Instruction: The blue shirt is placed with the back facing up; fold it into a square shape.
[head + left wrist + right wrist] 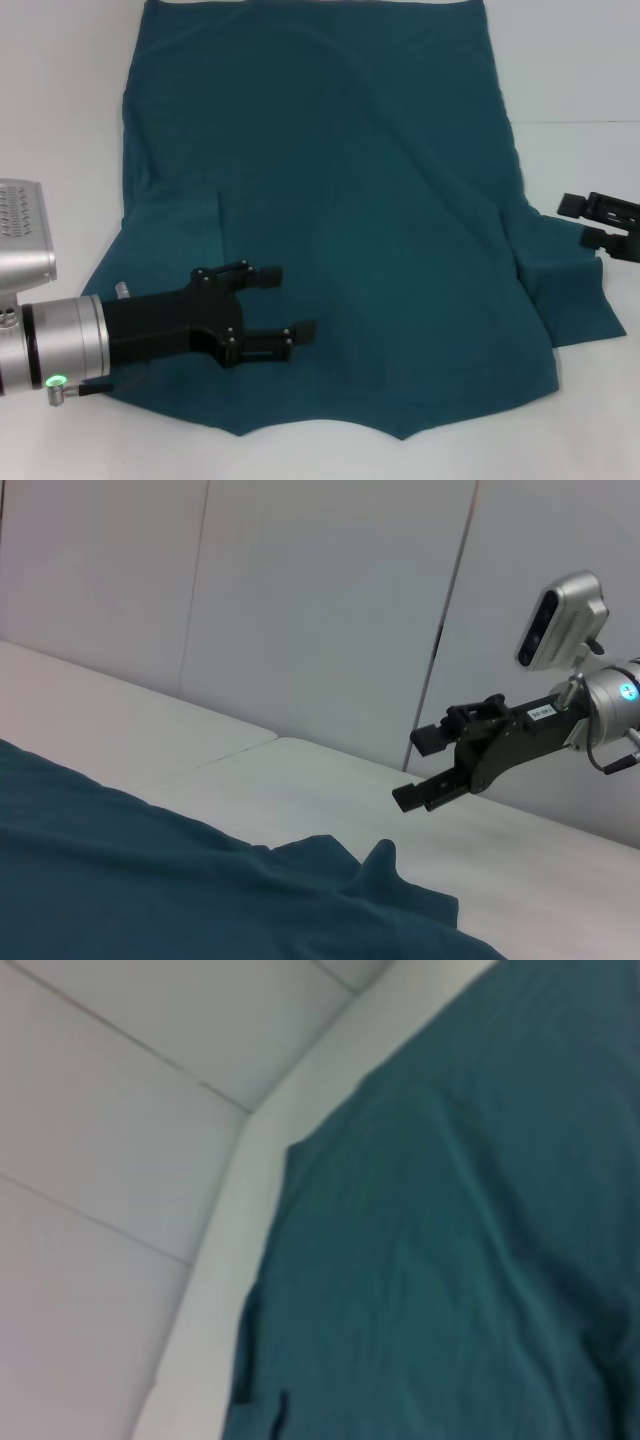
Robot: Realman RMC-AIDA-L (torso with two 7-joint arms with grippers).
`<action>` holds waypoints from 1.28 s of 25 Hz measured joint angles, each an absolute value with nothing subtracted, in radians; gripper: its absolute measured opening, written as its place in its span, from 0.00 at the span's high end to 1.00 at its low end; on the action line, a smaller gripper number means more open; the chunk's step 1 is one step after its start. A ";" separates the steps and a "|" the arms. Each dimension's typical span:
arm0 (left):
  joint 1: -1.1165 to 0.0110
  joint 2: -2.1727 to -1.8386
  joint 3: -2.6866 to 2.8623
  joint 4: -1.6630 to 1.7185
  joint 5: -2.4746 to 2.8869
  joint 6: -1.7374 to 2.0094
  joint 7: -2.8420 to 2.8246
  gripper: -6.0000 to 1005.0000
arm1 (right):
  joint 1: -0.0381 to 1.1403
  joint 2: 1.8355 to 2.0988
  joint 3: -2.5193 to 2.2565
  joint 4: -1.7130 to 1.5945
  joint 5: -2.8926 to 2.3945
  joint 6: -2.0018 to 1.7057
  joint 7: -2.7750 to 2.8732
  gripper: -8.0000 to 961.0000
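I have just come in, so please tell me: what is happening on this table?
A blue shirt lies spread almost flat on the white table, not yet folded. The left gripper is over its near left part, jaws open and holding nothing. The right gripper is above the right sleeve, jaws open too.

A bare robot test lab: a plain white counter (pixel 60 120) backed by blank pale wall panels (pixel 320 610) with seams, a two-armed robot working over it, and no household or shop furnishings.
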State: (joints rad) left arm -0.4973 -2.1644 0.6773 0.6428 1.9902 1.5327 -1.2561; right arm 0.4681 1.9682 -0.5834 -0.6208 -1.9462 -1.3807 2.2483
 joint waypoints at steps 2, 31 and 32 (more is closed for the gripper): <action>-0.497 -2.164 0.677 0.643 1.990 1.534 -1.256 0.12 | 0.468 1.958 -0.584 -0.622 -1.970 -1.375 2.279 0.04; -0.497 -2.164 0.678 0.643 1.991 1.533 -1.255 0.12 | 0.432 1.984 -0.558 -0.600 -2.025 -1.191 2.294 0.04; -0.497 -2.164 0.678 0.643 1.991 1.531 -1.255 0.12 | 0.436 1.986 -0.558 -0.596 -2.030 -1.184 2.292 0.04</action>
State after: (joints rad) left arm -0.4968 -2.1645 0.6781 0.6427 1.9911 1.5312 -1.2547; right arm 0.4356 1.9863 -0.5584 -0.5957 -2.0303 -1.1839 2.2921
